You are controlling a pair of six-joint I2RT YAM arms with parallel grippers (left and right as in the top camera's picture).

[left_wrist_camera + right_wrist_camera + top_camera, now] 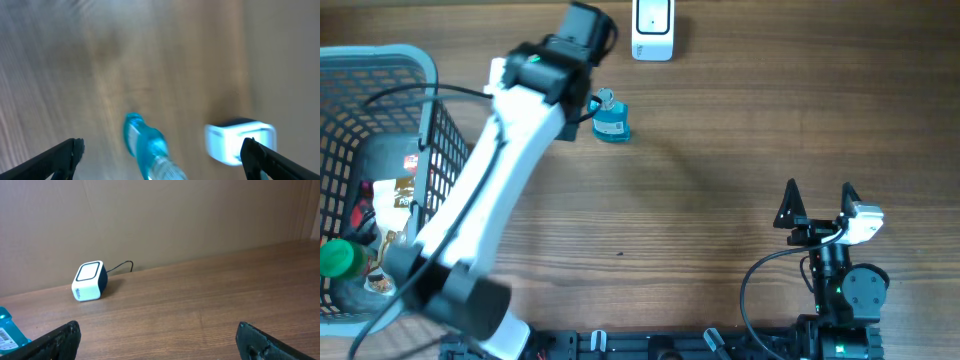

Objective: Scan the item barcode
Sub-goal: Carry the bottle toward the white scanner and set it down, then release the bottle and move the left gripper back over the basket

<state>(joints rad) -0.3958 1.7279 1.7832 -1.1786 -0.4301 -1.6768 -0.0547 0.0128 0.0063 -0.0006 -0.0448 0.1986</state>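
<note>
Wood table (720, 180) fills our view. Our big basket (380, 58) sits far left of the white scanner (652, 30), full of things waiting. Our left gripper (160, 147) hangs close to the scanner, spread wide and pinching nothing. Our right gripper (818, 190) waits far from the scanner, spread too, out of the way. The little blue bottle (611, 122) sits near the scanner, below our left fingers. We think it is there to be scanned.

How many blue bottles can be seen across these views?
1. The blue bottle lies on the table near the white scanner, outside the basket. Clutter in the basket could hide more.
</note>
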